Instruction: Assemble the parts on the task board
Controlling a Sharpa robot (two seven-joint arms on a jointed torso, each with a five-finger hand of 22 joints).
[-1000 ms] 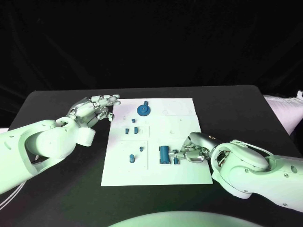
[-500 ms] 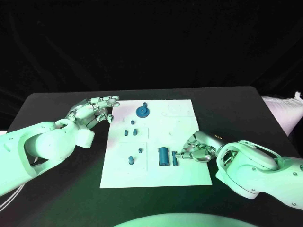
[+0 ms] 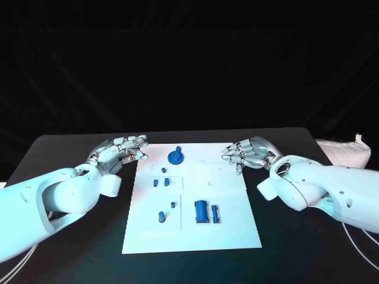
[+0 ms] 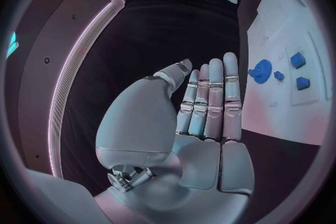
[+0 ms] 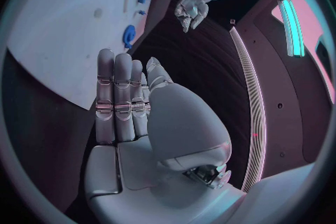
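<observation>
Fingers of both hands lie straight together, empty. Right hand (image 3: 247, 154) has lifted off the parts (image 3: 206, 211) to the task board (image 3: 228, 228)'s far right edge; left hand (image 3: 121, 150) stays opposite. A white cushion (image 3: 343, 151) sits right of the board.

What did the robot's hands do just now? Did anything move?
The right hand left the two long blue parts near the board's front and moved up to the far right edge of the task board, holding nothing. The left hand stayed by the far left edge. The round blue part and the small ones kept their places.
</observation>
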